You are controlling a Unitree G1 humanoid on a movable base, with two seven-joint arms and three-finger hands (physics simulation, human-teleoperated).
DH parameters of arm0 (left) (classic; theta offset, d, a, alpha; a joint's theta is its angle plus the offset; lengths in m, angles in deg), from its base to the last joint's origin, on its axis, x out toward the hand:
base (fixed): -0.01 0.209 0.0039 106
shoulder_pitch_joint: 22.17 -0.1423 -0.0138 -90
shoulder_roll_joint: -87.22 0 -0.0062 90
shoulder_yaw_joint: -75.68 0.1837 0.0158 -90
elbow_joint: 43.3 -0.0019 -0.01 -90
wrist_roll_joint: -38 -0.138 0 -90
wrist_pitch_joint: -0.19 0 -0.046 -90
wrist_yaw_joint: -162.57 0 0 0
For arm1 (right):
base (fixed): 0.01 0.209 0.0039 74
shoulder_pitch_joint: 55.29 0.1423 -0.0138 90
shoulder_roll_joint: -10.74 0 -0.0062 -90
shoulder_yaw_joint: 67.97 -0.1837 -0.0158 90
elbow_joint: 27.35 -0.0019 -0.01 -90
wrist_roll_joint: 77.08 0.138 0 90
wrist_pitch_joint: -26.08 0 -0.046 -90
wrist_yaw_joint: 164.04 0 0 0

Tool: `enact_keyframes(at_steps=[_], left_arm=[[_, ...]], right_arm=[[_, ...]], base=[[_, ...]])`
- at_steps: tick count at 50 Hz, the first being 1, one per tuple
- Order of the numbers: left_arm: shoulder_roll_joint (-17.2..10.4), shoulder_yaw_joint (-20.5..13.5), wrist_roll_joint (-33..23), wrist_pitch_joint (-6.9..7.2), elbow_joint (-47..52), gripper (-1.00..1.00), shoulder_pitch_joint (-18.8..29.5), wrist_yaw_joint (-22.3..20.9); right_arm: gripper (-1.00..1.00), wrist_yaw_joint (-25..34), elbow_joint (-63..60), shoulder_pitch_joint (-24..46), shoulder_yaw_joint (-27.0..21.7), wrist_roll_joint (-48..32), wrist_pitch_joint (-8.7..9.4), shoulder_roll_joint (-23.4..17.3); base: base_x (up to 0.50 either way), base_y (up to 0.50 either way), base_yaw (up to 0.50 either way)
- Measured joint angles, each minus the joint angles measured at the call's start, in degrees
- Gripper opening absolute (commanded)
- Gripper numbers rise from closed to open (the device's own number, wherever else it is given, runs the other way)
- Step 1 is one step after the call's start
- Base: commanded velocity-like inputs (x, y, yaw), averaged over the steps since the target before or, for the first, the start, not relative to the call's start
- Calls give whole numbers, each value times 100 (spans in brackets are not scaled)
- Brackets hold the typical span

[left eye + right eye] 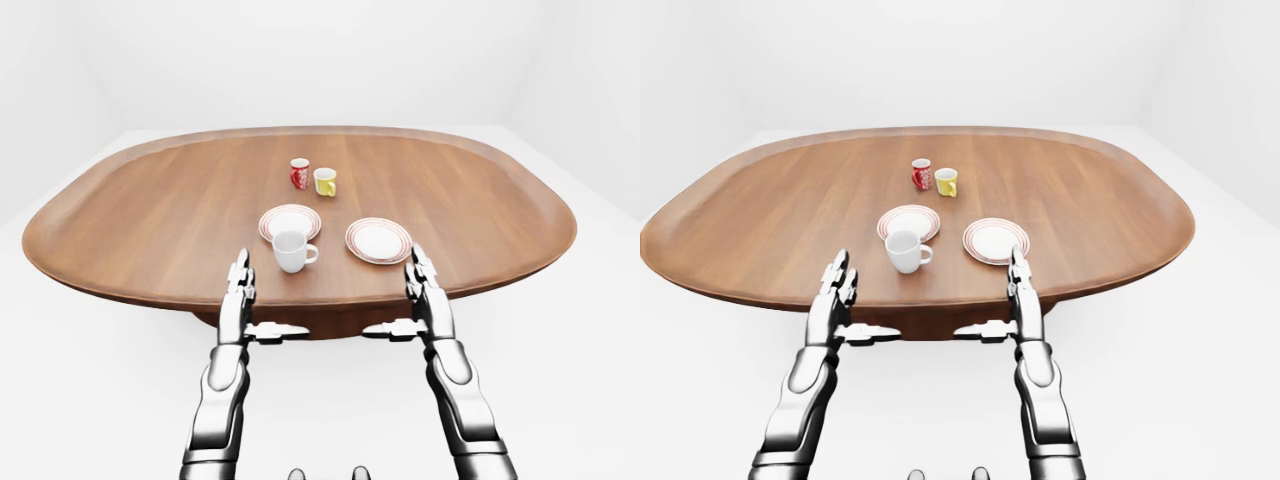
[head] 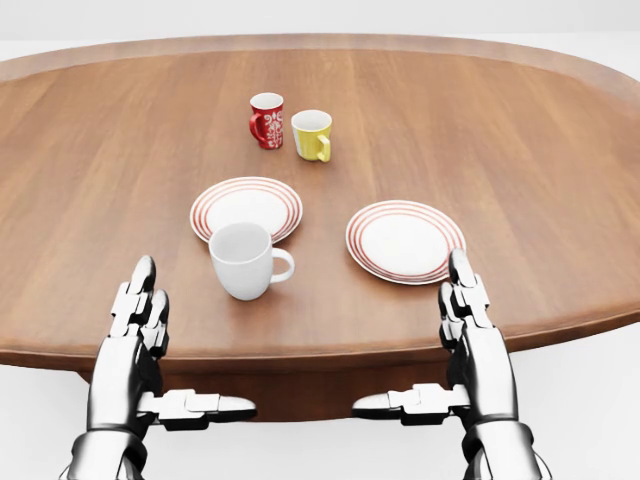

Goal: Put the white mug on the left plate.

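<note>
Glossy ceramics on satin wood

The table (image 2: pixel 520 150) shows smooth plank grain; the white mug (image 2: pixel 243 260) and red-ringed plates look glazed (soft highlights); both hands (image 2: pixel 140 345) gleam like polished metal.

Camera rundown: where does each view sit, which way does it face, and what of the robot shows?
Head view: on the head, angled down at the table; close on white mug, left plate, left robot hand and right robot hand, both open.
Left-eye view: on the head, wider, whole table and white room; both forearms show.
Right-eye view: nearly the same, shifted sideways.
All share the mug, both plates, red mug, yellow mug.
</note>
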Motion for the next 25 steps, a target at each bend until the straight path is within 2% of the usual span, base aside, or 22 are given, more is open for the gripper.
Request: enact_keyframes(at_steps=[3, 6, 8, 10, 11, 18, 25], left_arm=[[-30, -55, 37, 13, -47, 100, 42, -36], [-64, -98, 72, 104, 26, 100, 75, -77], [-87, -132, 103, 241, 178, 100, 104, -103], [-120, -186, 166, 510, 496, 100, 170, -115], [-140, -225, 217, 510, 705, 100, 217, -113], [-350, -542, 675, 510, 2237, 100, 806, 56], [-455, -649, 914, 510, 3039, 100, 1072, 170]], right_arm=[[100, 48, -17, -12, -27, 23, -1, -15], [100, 108, -133, -32, -37, 58, 58, -25], [100, 140, -311, -44, -49, 104, 166, -28], [100, 157, -661, -43, -76, 187, 404, -37], [100, 157, -884, -29, -101, 242, 536, -45], [100, 70, -2609, 302, -404, 693, 536, -190], [100, 16, -3555, 473, -557, 933, 536, -264]], base=[[0, 0, 0], [0, 0, 0], [0, 0, 0], [0, 0, 0], [0, 0, 0], [0, 0, 0], [0, 0, 0]])
